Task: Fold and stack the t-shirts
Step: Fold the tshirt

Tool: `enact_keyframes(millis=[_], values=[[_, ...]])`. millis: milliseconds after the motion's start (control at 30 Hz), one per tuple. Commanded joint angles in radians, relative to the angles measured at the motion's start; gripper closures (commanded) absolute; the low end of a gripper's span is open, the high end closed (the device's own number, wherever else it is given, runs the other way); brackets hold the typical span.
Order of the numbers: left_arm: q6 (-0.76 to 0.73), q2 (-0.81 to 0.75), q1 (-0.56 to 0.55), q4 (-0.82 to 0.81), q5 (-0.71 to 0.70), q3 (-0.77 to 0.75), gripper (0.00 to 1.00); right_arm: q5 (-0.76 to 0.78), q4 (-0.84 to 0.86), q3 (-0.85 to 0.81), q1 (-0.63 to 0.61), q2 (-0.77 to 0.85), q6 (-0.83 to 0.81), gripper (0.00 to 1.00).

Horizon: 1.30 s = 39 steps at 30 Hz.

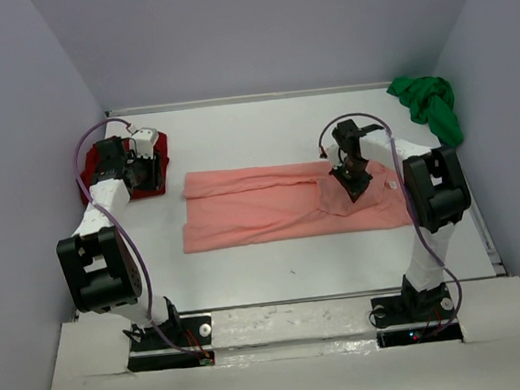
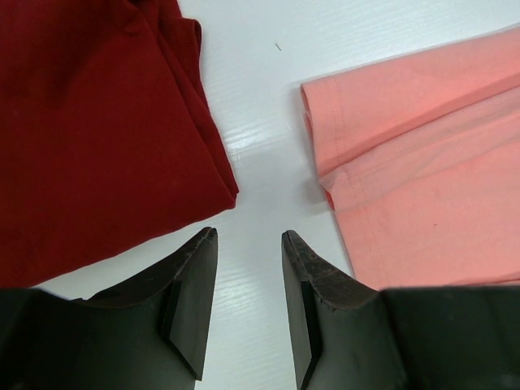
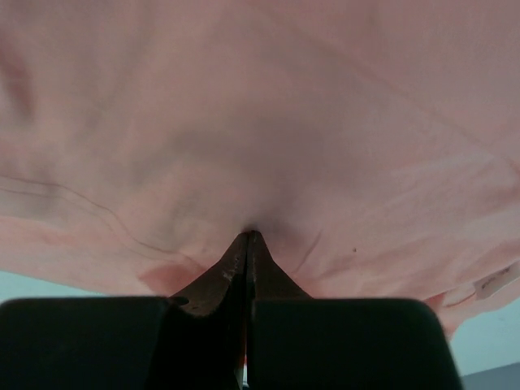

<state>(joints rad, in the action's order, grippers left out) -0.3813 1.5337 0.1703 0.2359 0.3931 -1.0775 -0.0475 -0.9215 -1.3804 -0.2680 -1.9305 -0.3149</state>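
The right gripper [image 3: 248,237] is pinched fully closed on a gathered fold of the salmon-pink t-shirt [image 1: 261,209], which lies spread across the middle of the white table [image 1: 278,285]; a small pale tag [image 3: 494,282] at its edge is too blurred to read. The left gripper [image 2: 249,237] hangs half open and holds nothing, above a bare strip between the pink sleeve and the dark red t-shirt [image 2: 89,138]. The green t-shirt [image 1: 428,105] sits bunched in the far right corner, with bare tabletop along the pink shirt's near edge.

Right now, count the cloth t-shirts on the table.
3: salmon-pink cloth t-shirt spread at centre, dark red cloth t-shirt far left, bright green cloth t-shirt crumpled far right.
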Motion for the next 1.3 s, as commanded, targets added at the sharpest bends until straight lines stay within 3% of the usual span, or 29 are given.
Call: enact_keyframes(millis=[0,133,333,533,833,967,1067,1267], values=[[-0.008,-0.044,0.003,-0.001,0.027,0.002,0.53,0.078,0.010,0.072,0.029,0.111,0.005,1.00],[-0.008,-0.053,0.003,-0.001,0.042,0.002,0.53,0.123,-0.013,0.204,0.049,0.286,0.008,1.00],[-0.007,-0.072,0.005,0.003,0.066,0.002,0.52,0.153,-0.076,0.258,0.049,0.470,0.017,1.00],[-0.010,-0.087,0.003,0.008,0.078,-0.002,0.52,0.112,-0.071,0.205,0.049,0.449,0.046,1.00],[-0.068,-0.046,-0.032,0.040,0.130,-0.018,0.53,0.261,0.027,0.285,0.069,0.406,0.111,1.00],[-0.119,0.008,-0.136,0.062,0.106,-0.036,0.61,0.290,0.039,0.316,0.105,0.407,0.125,1.00],[-0.139,0.054,-0.216,0.063,0.104,-0.044,0.74,0.295,0.046,0.307,0.144,0.406,0.131,1.00],[-0.154,0.114,-0.293,0.075,0.124,-0.082,0.82,0.288,0.050,0.265,0.154,0.357,0.152,1.00]])
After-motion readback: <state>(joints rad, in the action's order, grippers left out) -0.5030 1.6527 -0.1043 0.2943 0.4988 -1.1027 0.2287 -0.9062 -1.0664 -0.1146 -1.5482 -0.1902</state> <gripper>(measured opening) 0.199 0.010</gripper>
